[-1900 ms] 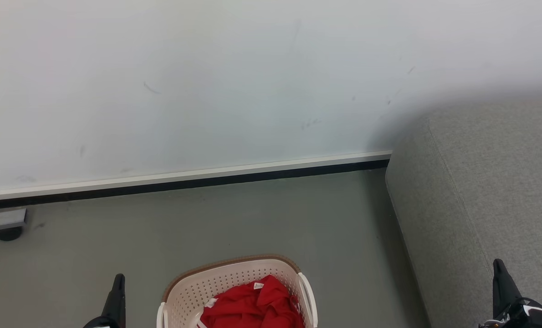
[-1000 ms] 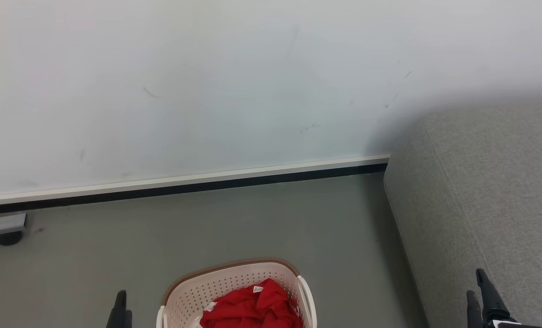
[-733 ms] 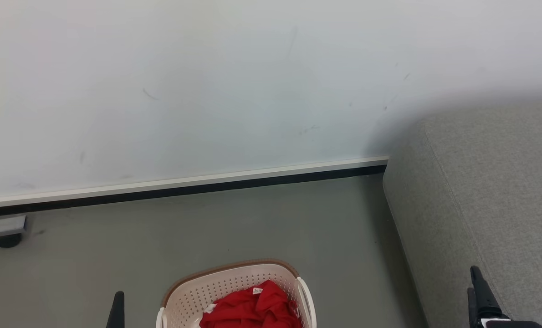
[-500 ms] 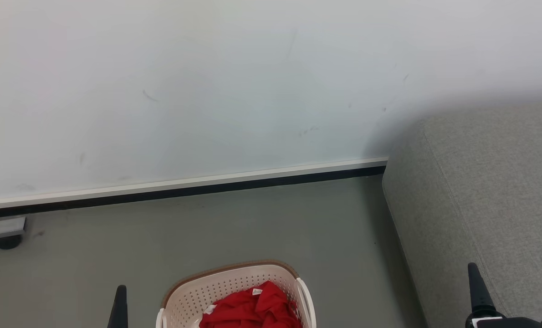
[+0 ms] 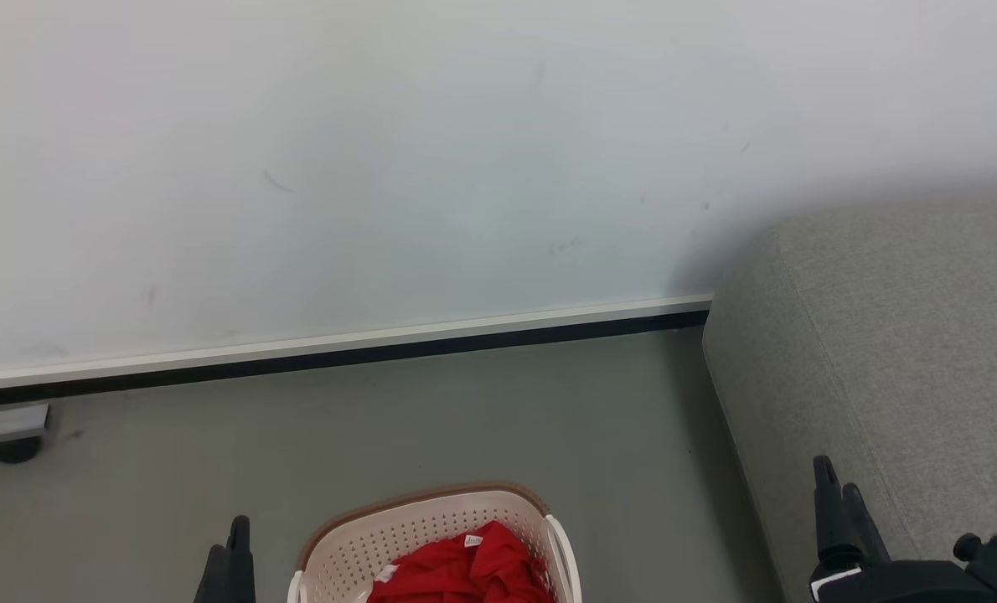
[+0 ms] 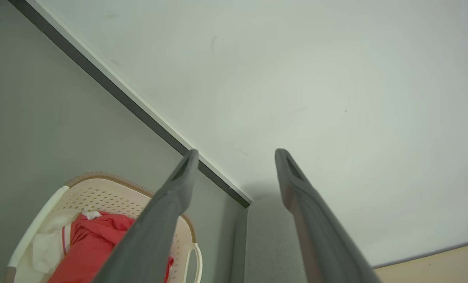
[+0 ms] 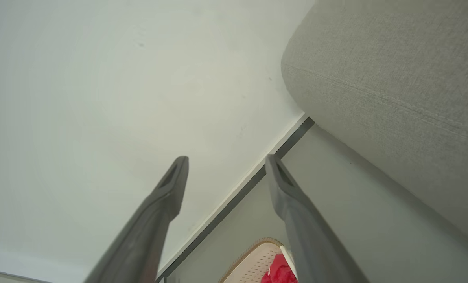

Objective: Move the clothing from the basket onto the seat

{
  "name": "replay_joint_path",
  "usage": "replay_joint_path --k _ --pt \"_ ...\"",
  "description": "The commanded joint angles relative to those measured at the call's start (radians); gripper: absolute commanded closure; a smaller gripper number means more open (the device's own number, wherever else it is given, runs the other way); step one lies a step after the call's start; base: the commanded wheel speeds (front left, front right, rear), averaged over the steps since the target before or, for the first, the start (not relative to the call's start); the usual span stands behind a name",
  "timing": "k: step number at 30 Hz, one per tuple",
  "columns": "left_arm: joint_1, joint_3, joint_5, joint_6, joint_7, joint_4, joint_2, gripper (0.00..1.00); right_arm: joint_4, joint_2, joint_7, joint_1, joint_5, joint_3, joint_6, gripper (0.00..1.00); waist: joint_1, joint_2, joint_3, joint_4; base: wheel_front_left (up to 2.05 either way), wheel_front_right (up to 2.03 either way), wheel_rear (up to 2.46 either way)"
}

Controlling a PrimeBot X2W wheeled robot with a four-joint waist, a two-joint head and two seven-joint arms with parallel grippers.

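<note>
L hand (image 6: 237, 153) open, empty, just left of the basket (image 5: 398, 536). R hand (image 7: 227, 158) open, empty, well right of basket, near the seat (image 5: 909, 335). Red clothing (image 5: 465, 569) bunched inside basket. Best bet: drop one hand straight into pile's middle, clear of rim (image 5: 419, 496), pinch deep. Floor (image 5: 632, 435) right of basket looks bare; seat edge rounded, so lift high before swinging over.

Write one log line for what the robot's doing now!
left gripper: open, empty | right gripper: open, empty | red clothing: in basket, untouched | basket: on floor, left of seat | step: pick not yet begun
</note>
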State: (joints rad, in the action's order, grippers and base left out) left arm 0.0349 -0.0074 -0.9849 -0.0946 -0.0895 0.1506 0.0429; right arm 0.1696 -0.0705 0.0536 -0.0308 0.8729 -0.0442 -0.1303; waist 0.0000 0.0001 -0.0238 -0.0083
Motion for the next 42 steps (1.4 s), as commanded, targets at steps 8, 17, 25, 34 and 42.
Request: replay_joint_path --k 8,17,25,34,42 --pt "-0.022 -0.013 0.145 0.011 -0.031 -0.059 0.007 0.0 -0.038 -0.015 0.036 -0.003 -0.18 -0.047 0.0 0.0 0.0 -0.0001 -0.009 -0.002 0.0 0.0 0.0" --pt "-0.034 -0.021 0.244 0.029 -0.051 -0.088 0.007 0.0 -0.03 -0.002 0.062 0.008 -0.254 -0.075 0.0 0.0 0.0 -0.0001 -0.017 -0.004 0.0 0.0 0.0" --pt "-0.047 -0.029 0.324 0.039 -0.072 -0.109 0.008 0.0 -0.034 -0.003 0.085 0.009 -0.339 -0.111 0.0 0.0 0.0 -0.0001 -0.022 -0.004 0.0 0.0 0.0" --pt "-0.06 -0.033 0.416 0.048 -0.092 -0.131 0.008 0.0 -0.039 0.004 0.111 0.012 -0.444 -0.117 0.0 0.0 0.0 -0.0001 -0.029 -0.002 0.0 0.0 0.0" --pt "-0.077 -0.042 0.5 0.05 -0.112 -0.147 0.009 0.0 -0.055 -0.01 0.134 0.013 -0.527 -0.171 -0.001 0.0 0.0 -0.0001 -0.039 -0.001 0.0 0.0 0.0"
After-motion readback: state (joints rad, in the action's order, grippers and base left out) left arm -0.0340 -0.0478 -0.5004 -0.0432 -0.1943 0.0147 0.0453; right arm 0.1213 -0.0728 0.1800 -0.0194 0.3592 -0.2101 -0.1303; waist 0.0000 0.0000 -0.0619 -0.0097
